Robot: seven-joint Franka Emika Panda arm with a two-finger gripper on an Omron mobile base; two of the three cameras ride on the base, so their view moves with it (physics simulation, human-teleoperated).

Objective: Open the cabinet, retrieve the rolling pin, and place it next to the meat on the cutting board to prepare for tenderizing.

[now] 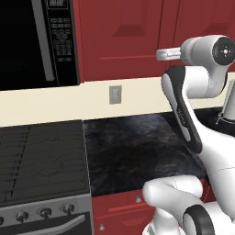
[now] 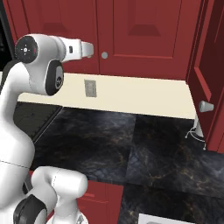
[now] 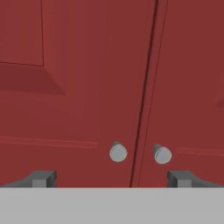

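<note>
Squarely before the tall dark-red wall cabinet [image 3: 78, 87], whose raised-panel doors are shut with a thin seam between them, the white robot arm [image 1: 183, 110] reaches up from its base over the black marbled stone counter [image 2: 131, 144], presumably lining up for the first step, opening a door. To the left sit a black microwave [image 1: 27, 41] and a dark gas stove [image 1: 41, 160]; a grey wall socket [image 2: 90, 88] marks the cream backsplash. The two-finger gripper [image 3: 111, 178] hovers short of the doors with its jaws spread wide and nothing between them, its dark fingertips [image 3: 41, 178] bracketing two round grey knobs: the left knob [image 3: 118, 153] and the right knob [image 3: 162, 155], one on each side of the seam, neither touched. At far right a further red door [image 2: 210, 65] is shut, its knob jutting out
</note>
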